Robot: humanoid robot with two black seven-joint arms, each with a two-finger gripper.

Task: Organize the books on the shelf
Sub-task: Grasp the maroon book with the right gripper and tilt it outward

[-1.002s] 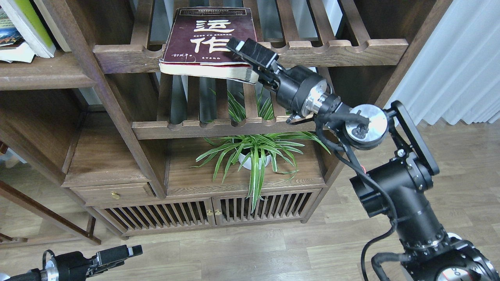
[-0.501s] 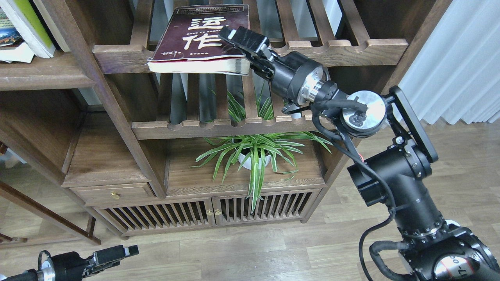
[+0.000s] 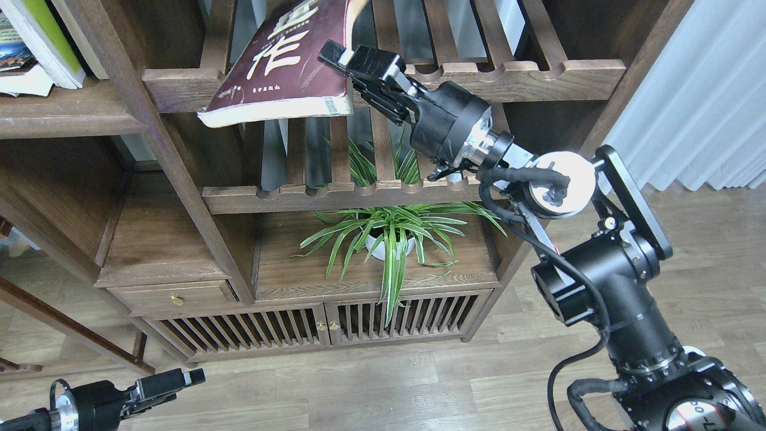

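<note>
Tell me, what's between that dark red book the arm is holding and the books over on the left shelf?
In the head view, a slanted wooden post of the rack stands between the maroon book and the shelved books.

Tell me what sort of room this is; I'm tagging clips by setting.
Probably a home living room or study. A dark-brown wooden shelving unit with slatted racks holds a potted green spider plant, the floor is pale wood planks, and white curtains hang at the right.
</note>
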